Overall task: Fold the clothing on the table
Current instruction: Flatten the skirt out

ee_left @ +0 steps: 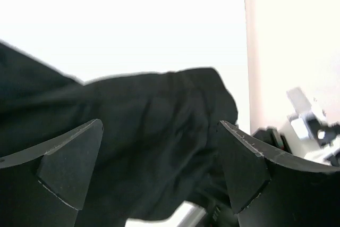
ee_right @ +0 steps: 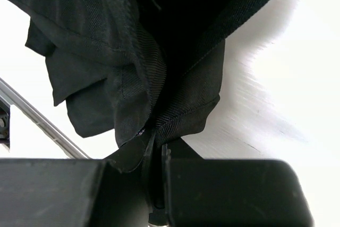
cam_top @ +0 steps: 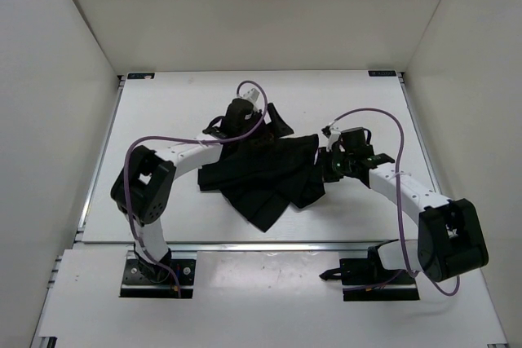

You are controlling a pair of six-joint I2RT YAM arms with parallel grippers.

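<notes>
The black clothing (cam_top: 261, 178) lies crumpled in a heap on the middle of the white table (cam_top: 163, 103). My left gripper (cam_top: 249, 129) hovers over the heap's far edge, wide open. In the left wrist view its fingertips (ee_left: 71, 163) stand on either side of the dark cloth (ee_left: 159, 120) with nothing pinched between them. At the heap's right side my right gripper (cam_top: 329, 167) is shut on the clothing. The right wrist view shows a hemmed fold (ee_right: 180, 104) clamped in that gripper (ee_right: 158, 144), and the rest of the fabric (ee_right: 106, 41) hangs away from it.
White panels (cam_top: 57, 79) wall the table on the left, back and right. A metal rail (cam_top: 269, 244) runs along the table's near edge, ahead of both arm bases. Purple cables (cam_top: 383, 124) loop above each arm.
</notes>
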